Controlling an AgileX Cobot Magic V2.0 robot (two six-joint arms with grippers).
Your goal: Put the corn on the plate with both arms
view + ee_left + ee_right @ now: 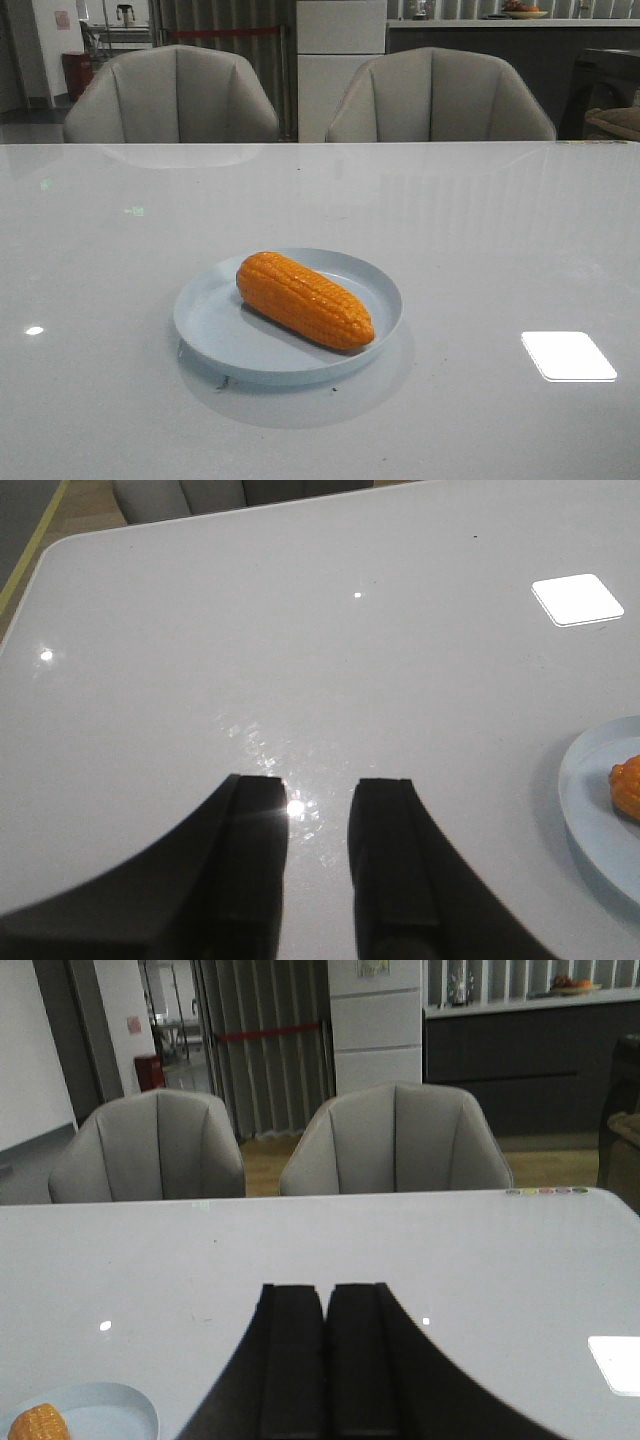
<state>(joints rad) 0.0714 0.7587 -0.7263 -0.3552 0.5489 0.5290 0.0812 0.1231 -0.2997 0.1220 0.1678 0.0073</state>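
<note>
Corn (pixel 304 299) is lying on its side across the plate (pixel 212 330), its fat end pointing toward the far left rim and its tapered tip resting near the right rim, so I am judging the placing itself as done and the step in hand as the wrap-up: both my arms are hanging clear of the plate, out of the front view altogether. My left fingers (pixel 318 852) are standing apart with a plain gap between them, gripping nothing and hovering over bare table (pixel 300 660), with the plate's rim and a sliver of the cob showing just off to one side in that wrist view. My right fingers (pixel 325 1360) are pressed together with only a thin seam between them, clamping nothing, and aiming out over the table toward the two grey chairs (pixel 395 1140); the plate and the end of the cob are peeking in at the corner of that view. For the next move, I am thinking little is called for beyond keeping both arms away from the plate so the cob is not nudged or rolled off.
</note>
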